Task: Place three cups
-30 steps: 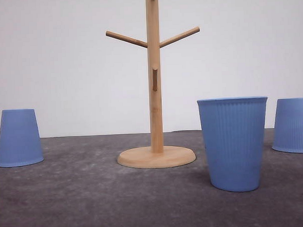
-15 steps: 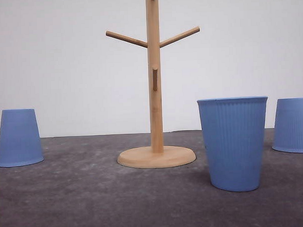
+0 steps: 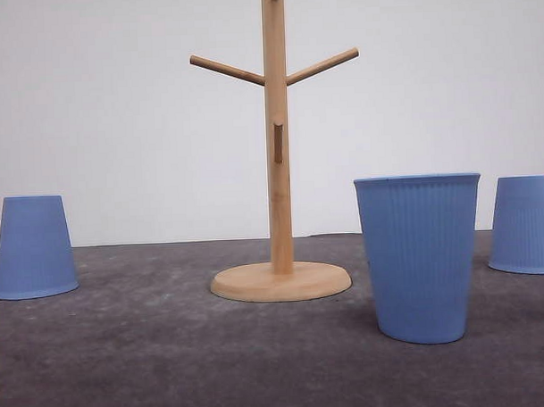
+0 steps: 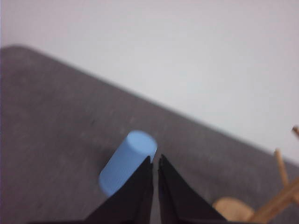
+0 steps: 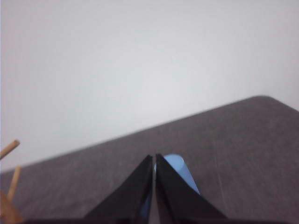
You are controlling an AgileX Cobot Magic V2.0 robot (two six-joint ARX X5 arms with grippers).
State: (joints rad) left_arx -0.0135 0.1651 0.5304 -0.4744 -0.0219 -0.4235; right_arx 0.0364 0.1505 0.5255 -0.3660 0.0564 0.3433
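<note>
**Three cups on the mat, both grippers closed and empty**

While both arms hang above the dark grey table mat (image 3: 170, 350), nothing is being held.

Front view:
- Wooden mug tree (image 3: 277, 150) stands upright mid-table, its round base flat on the mat, two pegs angled up to either side and one short peg facing forward on the post.
- Upright cup (image 3: 420, 256), light blue with fine ribbing, mouth up, stands nearest the front edge, right of the stand's base and apart from it.
- Left cup (image 3: 35, 246) is upside down by the left edge, well apart from the stand.
- Right cup (image 3: 524, 224) is upside down at the right edge, partly cut off by the frame, behind and beside the upright one, not touching it.
- All three are on the mat, none on a peg.

Left wrist view:
- Left gripper (image 4: 154, 161): black fingers pressed together tip to tip, only a thin slit between them, nothing clamped.
- The inverted left cup sits just beyond the tips, flat bottom up. Can't tell whether there is contact; the picture is blurred.
- Stand's base and pegs are off to one side.

Right wrist view:
- Right gripper (image 5: 154, 160): fingers likewise closed on each other, empty.
- The right cup is partly hidden behind the tips.
</note>
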